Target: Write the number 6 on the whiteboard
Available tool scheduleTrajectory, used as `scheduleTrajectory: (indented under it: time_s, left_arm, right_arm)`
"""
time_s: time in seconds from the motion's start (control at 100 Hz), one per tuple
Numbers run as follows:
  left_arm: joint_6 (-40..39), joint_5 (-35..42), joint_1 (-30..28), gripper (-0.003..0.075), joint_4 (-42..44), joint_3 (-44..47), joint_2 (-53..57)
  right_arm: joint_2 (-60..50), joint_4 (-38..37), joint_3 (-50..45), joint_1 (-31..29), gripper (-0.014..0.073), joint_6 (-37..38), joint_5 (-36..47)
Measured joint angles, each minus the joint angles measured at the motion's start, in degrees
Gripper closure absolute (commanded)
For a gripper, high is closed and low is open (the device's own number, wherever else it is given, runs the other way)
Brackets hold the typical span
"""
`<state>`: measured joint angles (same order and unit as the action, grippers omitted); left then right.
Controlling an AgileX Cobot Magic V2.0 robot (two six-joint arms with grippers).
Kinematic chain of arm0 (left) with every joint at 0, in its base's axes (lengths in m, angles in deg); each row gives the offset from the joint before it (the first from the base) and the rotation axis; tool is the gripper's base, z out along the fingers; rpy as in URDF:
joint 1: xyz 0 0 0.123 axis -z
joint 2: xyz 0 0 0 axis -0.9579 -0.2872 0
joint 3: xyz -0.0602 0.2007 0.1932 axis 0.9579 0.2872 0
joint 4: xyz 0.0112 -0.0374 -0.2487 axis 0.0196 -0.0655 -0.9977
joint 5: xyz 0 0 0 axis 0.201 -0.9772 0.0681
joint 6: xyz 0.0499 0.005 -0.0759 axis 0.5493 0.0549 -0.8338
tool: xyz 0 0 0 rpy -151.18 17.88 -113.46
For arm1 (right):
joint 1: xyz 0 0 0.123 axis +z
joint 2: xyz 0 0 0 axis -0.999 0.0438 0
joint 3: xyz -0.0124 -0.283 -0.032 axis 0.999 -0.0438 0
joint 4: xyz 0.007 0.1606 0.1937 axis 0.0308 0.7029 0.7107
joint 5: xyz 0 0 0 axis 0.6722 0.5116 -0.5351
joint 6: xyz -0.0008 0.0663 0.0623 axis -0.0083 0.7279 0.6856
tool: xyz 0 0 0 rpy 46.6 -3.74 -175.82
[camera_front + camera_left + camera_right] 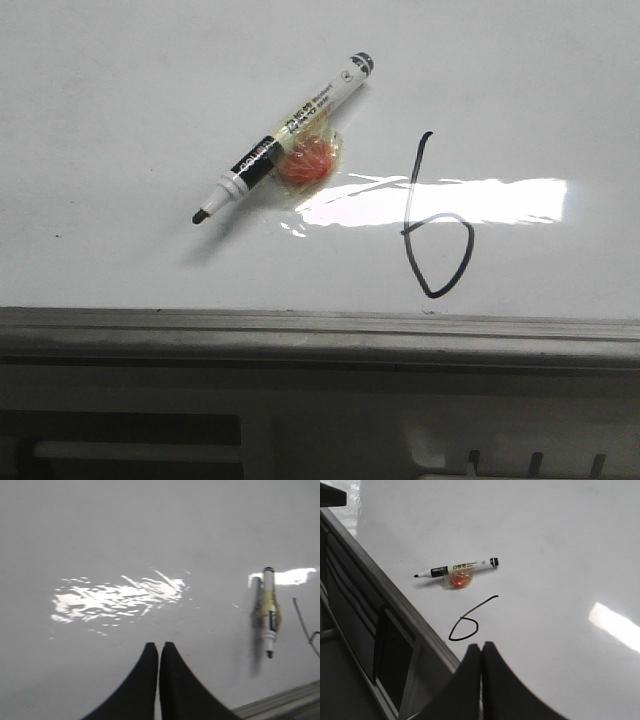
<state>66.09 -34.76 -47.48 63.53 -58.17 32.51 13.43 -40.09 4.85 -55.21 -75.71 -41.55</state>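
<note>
On the whiteboard (pixel 560 545) a marker (pixel 456 568) lies just beyond the number 6 (pixel 468 622), with closed black fingers (pixel 465 685) nearby.

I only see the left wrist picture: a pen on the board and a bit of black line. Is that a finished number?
Observer: Yes, the front view shows a whole 6 on the whiteboard, loop closed.
Operator: Anything stuck on the pen?
Observer: An orange lump in clear wrap clings to the pen at mid-barrel.
Operator: And the other hand?
Observer: The right hand is shut, holding nothing.
</note>
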Motion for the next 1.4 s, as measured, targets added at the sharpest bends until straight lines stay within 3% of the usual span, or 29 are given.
scheduleTrajectory:
  time_s: [0.25, 0.54, 1.4]
  left_arm:
    - [-3.6, -5.8, -8.1, 0.0739, 4.9, 2.3, 2.7]
    - [-3.7, -17.1, -9.0, 0.0739, 6.4, 2.3, 2.7]
    - [-3.7, -17.6, -9.0, 0.0739, 6.5, 2.3, 2.7]
  right_arm:
    - [0.0, 0.0, 0.0, 0.0, 0.0659, 0.0, 0.0]
    - [0.0, 0.0, 0.0, 0.0, 0.0659, 0.0, 0.0]
    - [0.0, 0.0, 0.0, 0.0, 0.0659, 0.0, 0.0]
